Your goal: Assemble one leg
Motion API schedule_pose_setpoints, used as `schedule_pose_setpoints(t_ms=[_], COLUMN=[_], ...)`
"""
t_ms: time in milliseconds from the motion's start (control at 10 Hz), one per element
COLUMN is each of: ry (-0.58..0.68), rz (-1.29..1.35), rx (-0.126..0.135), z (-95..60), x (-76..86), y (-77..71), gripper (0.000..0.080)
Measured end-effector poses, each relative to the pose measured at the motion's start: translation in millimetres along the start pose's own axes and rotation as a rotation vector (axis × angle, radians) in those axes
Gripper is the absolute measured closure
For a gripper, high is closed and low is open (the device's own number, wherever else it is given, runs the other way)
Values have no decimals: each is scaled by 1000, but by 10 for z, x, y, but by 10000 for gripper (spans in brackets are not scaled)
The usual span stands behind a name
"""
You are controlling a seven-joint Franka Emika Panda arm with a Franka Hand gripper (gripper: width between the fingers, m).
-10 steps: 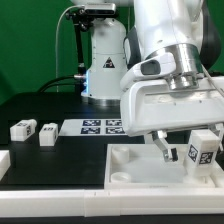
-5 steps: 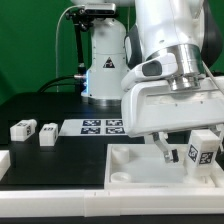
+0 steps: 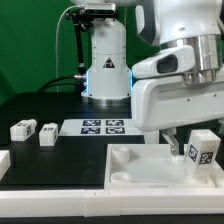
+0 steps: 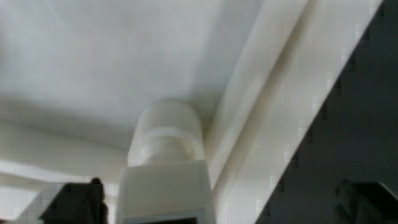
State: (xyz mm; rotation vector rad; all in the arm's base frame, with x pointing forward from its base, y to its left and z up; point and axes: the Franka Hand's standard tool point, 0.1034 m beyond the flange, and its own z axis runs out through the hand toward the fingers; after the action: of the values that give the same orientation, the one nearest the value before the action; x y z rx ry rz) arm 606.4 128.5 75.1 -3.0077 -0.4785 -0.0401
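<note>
One white leg [image 3: 204,150] with a black-and-white tag stands upright at the right end of the white tray [image 3: 135,168]. My gripper [image 3: 190,150] hangs just over it, with one dark finger [image 3: 175,148] on the leg's left side in the exterior view. In the wrist view the leg [image 4: 166,150] rises between my two dark fingertips [image 4: 75,202], which stand wide apart and do not touch it. My gripper [image 4: 221,205] is open. Two more legs [image 3: 22,129] [image 3: 47,133] lie on the black table at the exterior view's left.
The marker board [image 3: 103,126] lies flat on the table behind the tray. The robot's white base [image 3: 105,60] stands at the back. A white block edge [image 3: 3,160] shows at the far left.
My hand has shifted toward the exterior view's right and slightly up, closing in on the upright leg. The leg and the other parts have not moved.
</note>
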Motion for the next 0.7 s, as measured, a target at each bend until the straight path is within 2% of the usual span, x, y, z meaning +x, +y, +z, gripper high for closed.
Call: schedule_pose_setpoints(t_ms=[200, 500, 700], ry=[15, 39, 73], rz=[13, 102, 82], rx=[-1, -4, -15], z=[-32, -80, -81], x=[124, 193, 211], y=[80, 91, 191], gripper=[150, 150, 150])
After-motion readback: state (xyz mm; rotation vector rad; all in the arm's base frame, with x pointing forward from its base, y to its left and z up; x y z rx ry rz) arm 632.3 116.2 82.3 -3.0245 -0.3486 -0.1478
